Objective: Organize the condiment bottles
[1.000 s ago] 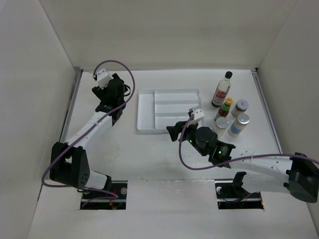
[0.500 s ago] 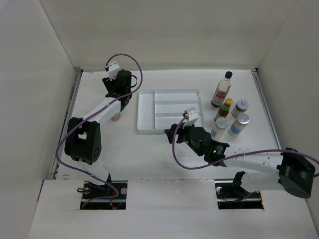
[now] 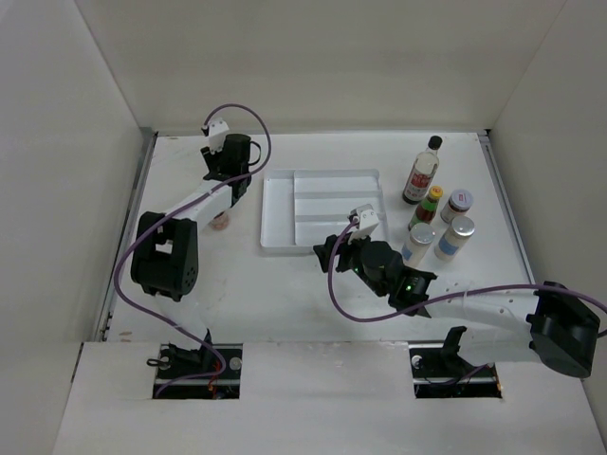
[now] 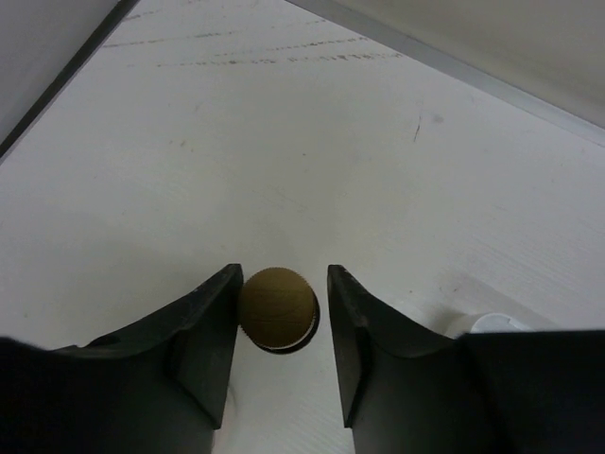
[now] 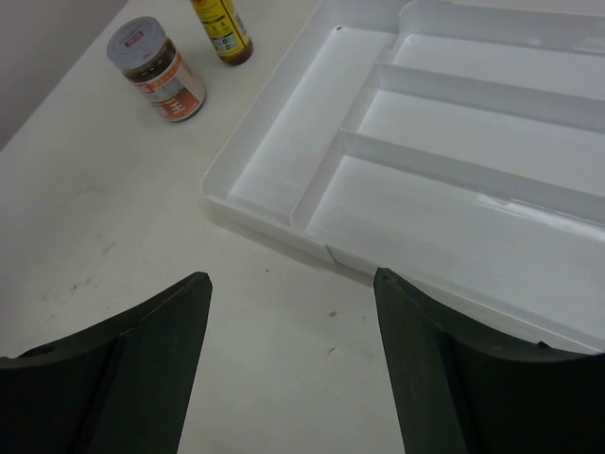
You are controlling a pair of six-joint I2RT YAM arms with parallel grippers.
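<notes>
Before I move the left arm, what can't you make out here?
Small bottle: the left wrist view shows only its cap, body hidden beneath; whether the left jaws touch it is unclear. In the top view the left arm completely hides it.
Yellow-capped bottle: cut off by the top edge, right wrist view.
Jars: labels too small to read, top view.

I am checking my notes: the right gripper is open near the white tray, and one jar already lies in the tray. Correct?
The white tray holds nothing: the top view shows all its compartments bare. The right gripper is open near the tray.
</notes>
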